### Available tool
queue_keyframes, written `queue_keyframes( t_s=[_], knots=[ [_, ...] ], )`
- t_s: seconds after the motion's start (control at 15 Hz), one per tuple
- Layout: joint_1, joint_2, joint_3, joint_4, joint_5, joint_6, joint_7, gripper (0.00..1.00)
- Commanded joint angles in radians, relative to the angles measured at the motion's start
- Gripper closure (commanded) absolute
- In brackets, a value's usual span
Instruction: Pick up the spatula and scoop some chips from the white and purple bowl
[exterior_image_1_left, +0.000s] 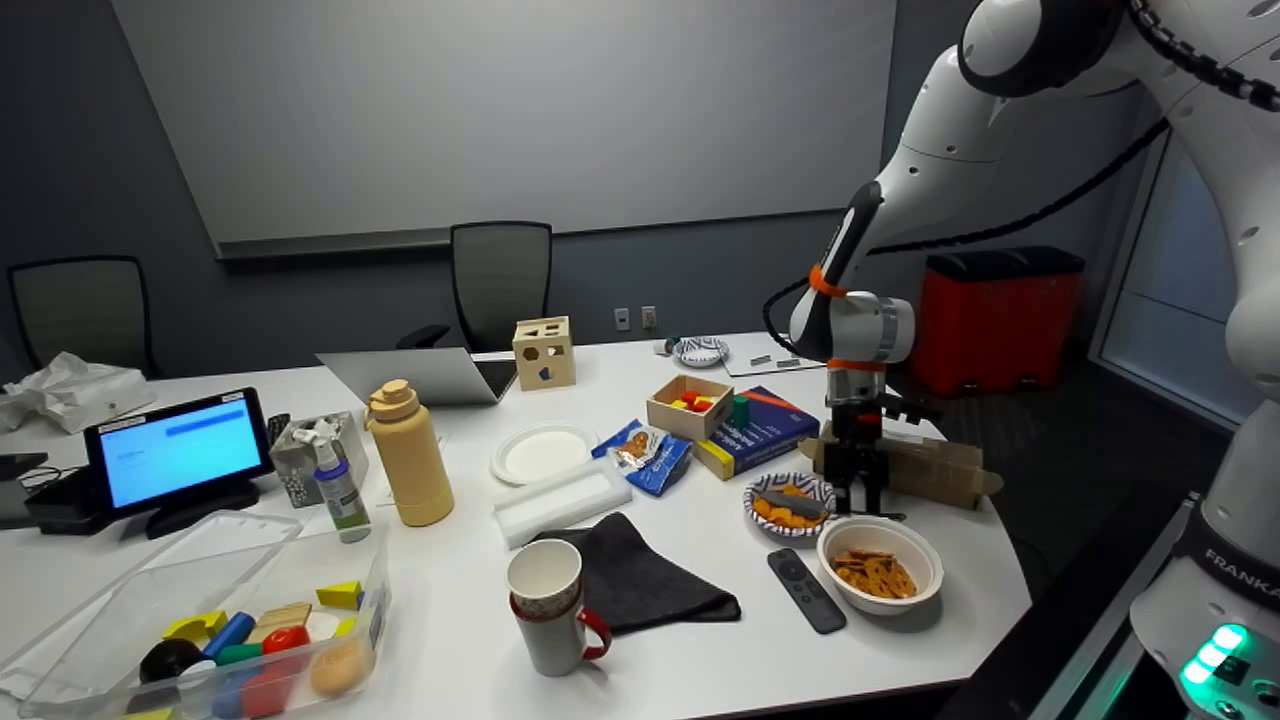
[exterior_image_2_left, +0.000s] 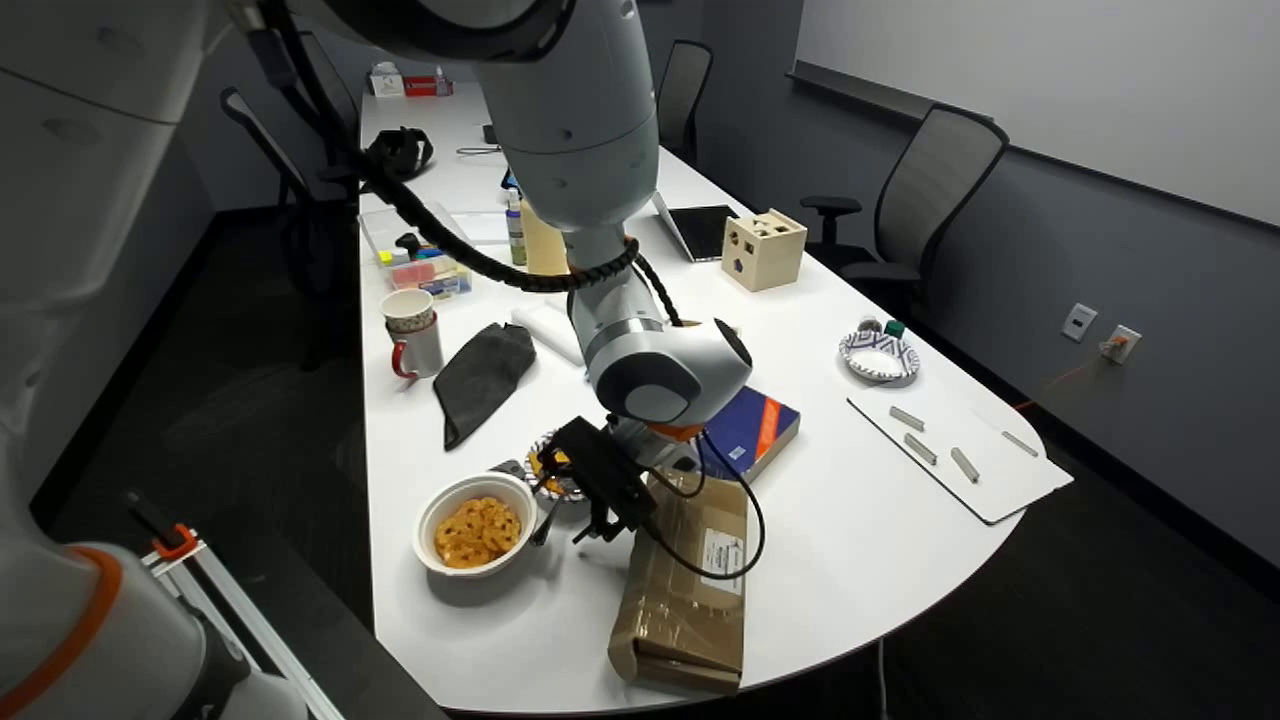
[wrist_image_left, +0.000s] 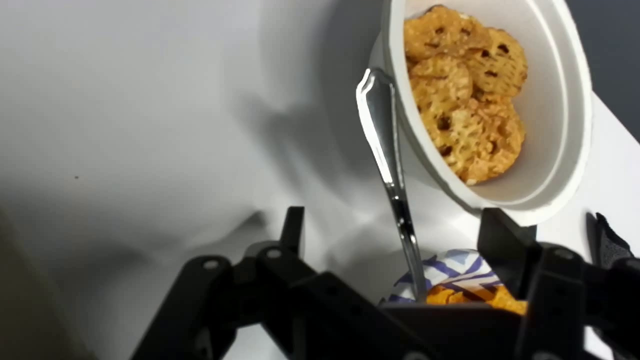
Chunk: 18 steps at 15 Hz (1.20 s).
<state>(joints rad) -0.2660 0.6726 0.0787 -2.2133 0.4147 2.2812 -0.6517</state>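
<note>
You're holding the gripper (wrist_image_left: 397, 230) spread and empty at the spatula (wrist_image_left: 393, 180), perhaps risking shoving the white bowl (wrist_image_left: 575, 125) because one finger (wrist_image_left: 502, 245) is crowding its rim.

Robot arm base (exterior_image_1_left: 1190, 615): dark band (exterior_image_1_left: 1238, 572) bore the brand FRANKA. Blue book (exterior_image_1_left: 768, 436): white spine lettering, blurred, seemed to read "Artificial Intelligence". Cardboard box (exterior_image_2_left: 675, 610): white label (exterior_image_2_left: 721, 561) carried print too small to read. Lit screen (exterior_image_1_left: 180, 455): lines of text were illegible.

A whiteboard (exterior_image_1_left: 540, 120) hangs on the grey wall (exterior_image_1_left: 600, 275).
</note>
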Motion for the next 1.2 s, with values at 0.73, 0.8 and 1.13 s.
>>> queue_keyframes(
  t_s=[0.73,0.8,1.13],
  knots=[
    [-0.048,0.009,0.003,0.009,0.002,-0.036,0.047,1.0],
    [-0.051,0.008,0.003,0.009,0.002,-0.037,0.05,0.99],
    [-0.063,-0.013,0.004,0.023,-0.005,-0.098,0.066,0.99]
  ],
)
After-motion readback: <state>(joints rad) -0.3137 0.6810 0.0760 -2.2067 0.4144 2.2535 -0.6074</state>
